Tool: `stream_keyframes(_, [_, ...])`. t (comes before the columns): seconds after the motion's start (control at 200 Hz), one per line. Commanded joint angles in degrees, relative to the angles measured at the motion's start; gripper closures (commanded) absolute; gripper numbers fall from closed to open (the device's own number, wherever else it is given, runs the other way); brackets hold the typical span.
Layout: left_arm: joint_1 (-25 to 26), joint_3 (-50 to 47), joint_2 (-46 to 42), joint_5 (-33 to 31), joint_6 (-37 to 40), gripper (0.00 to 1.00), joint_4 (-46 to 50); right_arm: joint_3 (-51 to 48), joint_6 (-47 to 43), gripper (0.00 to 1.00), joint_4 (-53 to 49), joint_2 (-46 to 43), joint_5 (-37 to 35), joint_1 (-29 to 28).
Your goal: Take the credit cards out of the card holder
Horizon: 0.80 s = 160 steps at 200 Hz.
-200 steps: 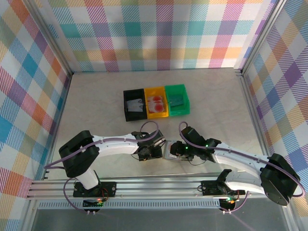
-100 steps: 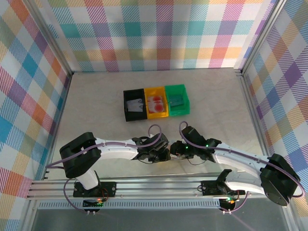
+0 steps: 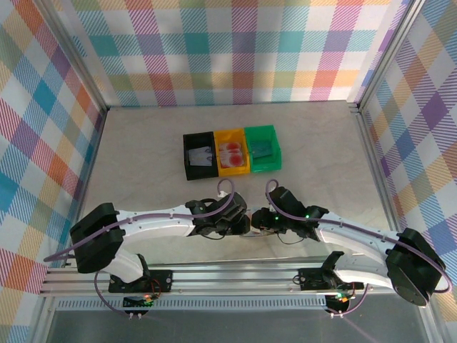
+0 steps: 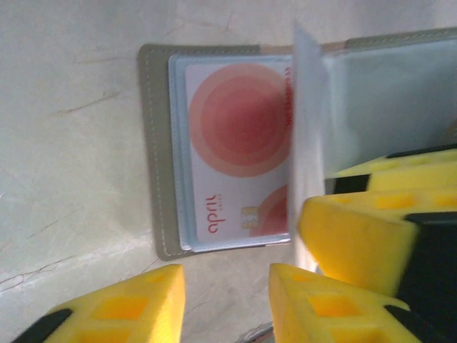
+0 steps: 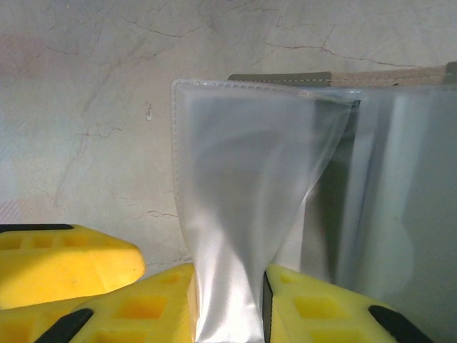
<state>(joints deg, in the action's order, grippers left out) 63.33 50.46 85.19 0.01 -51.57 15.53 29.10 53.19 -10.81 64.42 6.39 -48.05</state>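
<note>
The card holder (image 4: 153, 150) lies open on the table, with a grey-brown cover and a pale blue inside. A red-and-white credit card (image 4: 235, 136) sits in its left pocket. My right gripper (image 5: 228, 314) is shut on a clear plastic sleeve (image 5: 243, 179) of the holder and holds it upright. That gripper hides part of the holder's right half. My left gripper (image 4: 225, 304) hovers just in front of the holder's near edge, its jaws apart with bare table between them. From above, the left gripper (image 3: 239, 225) and the right gripper (image 3: 258, 221) meet over the holder.
Three small bins stand in a row behind the grippers: a black bin (image 3: 188, 161) with a pale card, a yellow bin (image 3: 232, 170) with red cards, a green bin (image 3: 275, 151) with a teal card. Plaid walls close in the left, back and right.
My left arm has swung right until its gripper sits against the holder beside the right gripper, and its jaws have narrowed. The right gripper keeps its hold on the sleeve.
</note>
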Motion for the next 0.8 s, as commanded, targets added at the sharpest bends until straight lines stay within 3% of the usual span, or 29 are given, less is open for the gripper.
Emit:
stream_keyframes(0.0, [0.92,0.94,-2.96,-3.24,0.57,0.77,-0.50,-1.38,0.64,0.71,1.85,-0.11,0.99,-0.24])
stream_keyframes(0.155, [0.83,-0.90,-2.34,-1.50,-2.42,0.85,-6.73,-2.12,1.39,0.71,3.28,0.00,1.07,-0.29])
stream_keyframes(0.285, [0.83,-3.32,-1.85,-0.99,-5.14,0.98,-10.34,-2.36,1.57,0.71,3.15,-0.48,1.00,-0.20])
stream_keyframes(0.795, [0.79,-6.44,4.71,2.38,-11.51,1.00,-15.78,-4.14,2.67,0.71,5.18,-1.05,1.14,-0.22])
